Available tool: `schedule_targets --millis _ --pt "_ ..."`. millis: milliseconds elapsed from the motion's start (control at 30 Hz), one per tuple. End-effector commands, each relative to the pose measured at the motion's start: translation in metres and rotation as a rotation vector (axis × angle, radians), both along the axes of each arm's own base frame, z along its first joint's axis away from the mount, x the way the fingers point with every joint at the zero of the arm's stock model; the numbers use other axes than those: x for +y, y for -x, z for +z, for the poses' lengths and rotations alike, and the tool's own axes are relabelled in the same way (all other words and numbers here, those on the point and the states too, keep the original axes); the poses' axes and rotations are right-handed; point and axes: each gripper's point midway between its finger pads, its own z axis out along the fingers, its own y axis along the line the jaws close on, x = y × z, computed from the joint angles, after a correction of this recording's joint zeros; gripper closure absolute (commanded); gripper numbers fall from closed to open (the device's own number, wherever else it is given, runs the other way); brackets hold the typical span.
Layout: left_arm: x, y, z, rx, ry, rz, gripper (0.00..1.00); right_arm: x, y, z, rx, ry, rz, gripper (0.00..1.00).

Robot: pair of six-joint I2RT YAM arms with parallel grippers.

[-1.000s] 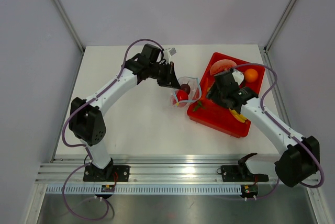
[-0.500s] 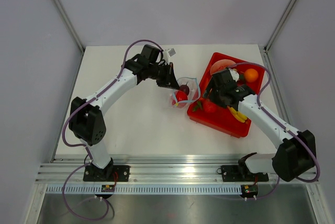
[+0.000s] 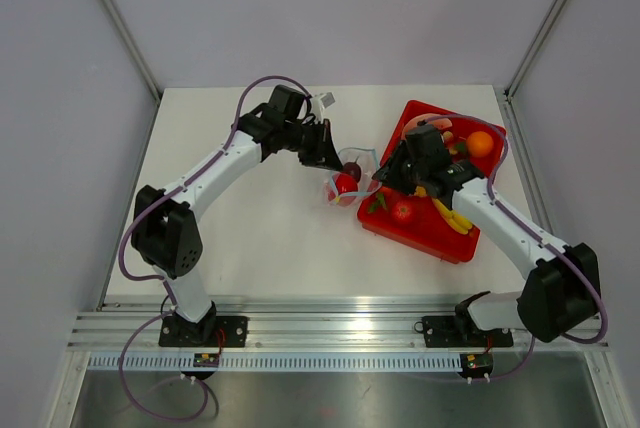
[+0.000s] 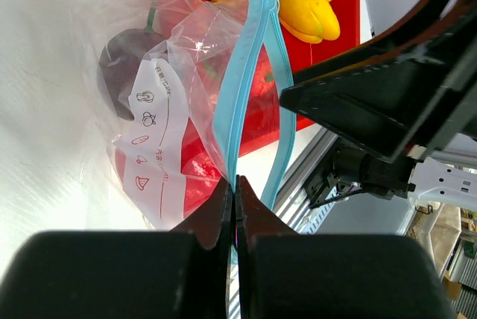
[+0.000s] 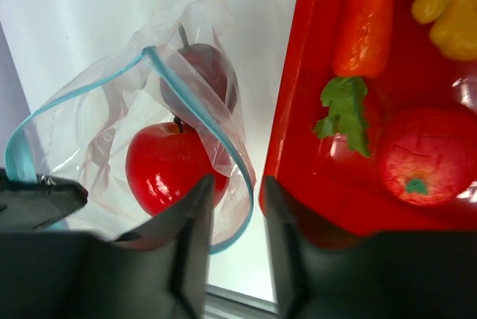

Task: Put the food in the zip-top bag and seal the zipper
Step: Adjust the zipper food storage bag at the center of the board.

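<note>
Here's the left gripper [image 4: 235, 185] pinched tight on the zipper [image 4: 242, 73]; the zip-top bag [image 4: 179, 51] gapes just beyond it, red fruit [image 5: 168, 166] and purple fruit [image 5: 205, 69] inside; right gripper [image 5: 237, 185], jaws apart, noses at the bag's lip beside the red tray [image 5: 298, 133]; bite blue strip only, I'd say.

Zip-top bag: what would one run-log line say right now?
zip-top bag: mouth open | inside: red apple, dark purple fruit | left hand: shut on zipper | right hand: open by mouth
</note>
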Motion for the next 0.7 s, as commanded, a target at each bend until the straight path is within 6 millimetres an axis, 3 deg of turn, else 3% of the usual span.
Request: schedule_targets --millis 0,33,67,100,267,433,533,567,667 --pt "0.002 -0.003 0.013 -0.047 0.029 -0.004 1.00 0.018 -0.009 0.001 0.002 -0.067 0.041 0.65" --pt "0.003 -0.003 0.009 -0.040 0.025 -0.001 1.00 0.020 -0.011 0.001 0.001 -0.070 0.049 0.72" --pt "0.004 -0.001 0.009 -0.041 0.023 -0.001 1.00 0.022 -0.012 0.003 -0.004 -0.070 0.057 0.91" --pt "0.006 -0.003 0.006 -0.043 0.014 0.007 1.00 0.027 -0.016 0.009 -0.017 -0.071 0.065 0.98" --pt "0.020 -0.004 -0.045 0.017 -0.094 0.047 1.00 0.046 -0.024 0.048 -0.094 -0.061 0.124 1.00" --pt "0.028 -0.007 -0.070 0.037 -0.149 0.078 1.00 0.077 -0.010 0.060 -0.103 -0.097 0.205 1.00" --pt "0.034 -0.011 -0.075 0.025 -0.188 0.091 1.00 0.077 -0.009 0.038 -0.062 -0.084 0.193 1.00" --pt "0.035 -0.010 -0.074 0.022 -0.194 0.091 1.00 0.077 -0.007 0.019 -0.026 -0.066 0.189 1.00" --pt "0.038 -0.010 -0.063 -0.002 -0.186 0.097 1.00 0.079 -0.009 -0.009 0.039 -0.035 0.193 1.00"
